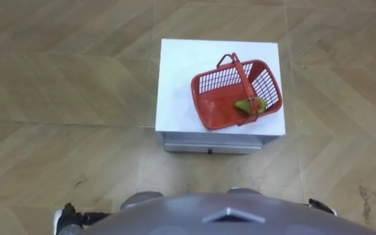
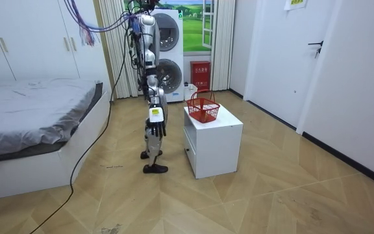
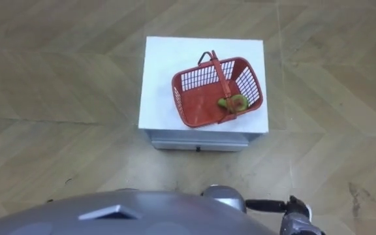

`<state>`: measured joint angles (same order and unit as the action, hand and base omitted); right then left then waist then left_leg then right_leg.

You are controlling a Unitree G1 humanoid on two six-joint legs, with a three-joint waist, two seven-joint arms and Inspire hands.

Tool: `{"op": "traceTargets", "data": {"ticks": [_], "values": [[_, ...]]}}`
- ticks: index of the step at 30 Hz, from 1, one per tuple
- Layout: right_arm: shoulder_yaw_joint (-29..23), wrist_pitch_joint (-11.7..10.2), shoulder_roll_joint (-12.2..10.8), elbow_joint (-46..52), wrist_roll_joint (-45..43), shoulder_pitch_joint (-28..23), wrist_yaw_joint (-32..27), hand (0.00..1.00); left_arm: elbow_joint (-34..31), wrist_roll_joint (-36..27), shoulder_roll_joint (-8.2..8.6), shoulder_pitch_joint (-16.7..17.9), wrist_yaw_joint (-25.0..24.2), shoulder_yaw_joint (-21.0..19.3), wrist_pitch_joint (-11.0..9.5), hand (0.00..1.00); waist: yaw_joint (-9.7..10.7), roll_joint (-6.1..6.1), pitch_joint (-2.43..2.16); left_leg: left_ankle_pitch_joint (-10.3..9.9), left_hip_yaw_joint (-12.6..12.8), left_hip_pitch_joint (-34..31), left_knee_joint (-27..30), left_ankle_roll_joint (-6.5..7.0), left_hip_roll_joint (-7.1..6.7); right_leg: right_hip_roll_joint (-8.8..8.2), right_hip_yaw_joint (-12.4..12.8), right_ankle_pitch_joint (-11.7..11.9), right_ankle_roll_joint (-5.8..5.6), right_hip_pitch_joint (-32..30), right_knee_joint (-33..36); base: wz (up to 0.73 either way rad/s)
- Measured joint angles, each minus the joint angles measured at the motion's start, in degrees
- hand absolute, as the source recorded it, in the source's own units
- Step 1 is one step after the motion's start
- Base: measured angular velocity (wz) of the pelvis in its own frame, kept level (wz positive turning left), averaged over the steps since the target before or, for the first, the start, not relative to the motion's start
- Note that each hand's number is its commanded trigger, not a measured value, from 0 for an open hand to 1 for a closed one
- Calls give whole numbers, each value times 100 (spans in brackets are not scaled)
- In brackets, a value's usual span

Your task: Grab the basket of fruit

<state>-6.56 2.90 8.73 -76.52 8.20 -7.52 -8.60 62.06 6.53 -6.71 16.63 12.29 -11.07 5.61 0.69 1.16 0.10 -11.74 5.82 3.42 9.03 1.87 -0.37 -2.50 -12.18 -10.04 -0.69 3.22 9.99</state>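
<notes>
Red fruit basket (image 1: 236, 93) rests on the white cabinet (image 1: 175, 78), upper centre-right of the frame.
Left hand (image 1: 64, 218) at the bottom left and right hand (image 3: 295, 210) at the bottom right are well apart from it; the right is open, but how the left hand's fingers are set cannot be told.

The fruit basket (image 1: 237, 91) stands on the right part of the tabletop (image 1: 181, 78), well ahead of both hands: forward-right of the left hand (image 1: 65, 219), forward-left of the right hand (image 3: 297, 213). A fruit (image 1: 250, 104) lies in the basket's near right corner.
</notes>
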Motion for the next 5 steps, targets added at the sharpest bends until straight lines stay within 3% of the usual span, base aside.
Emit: {"op": "traceTargets", "data": {"ticks": [5], "values": [[79, 277, -7, -160, -598, 16, -3, 0, 19, 44, 102, -7, -17, 10, 153, 0, -67, -13, 19, -11, -87, 43, 46, 6, -30, -18, -57, -1, 0, 81, -29, 7]]}}
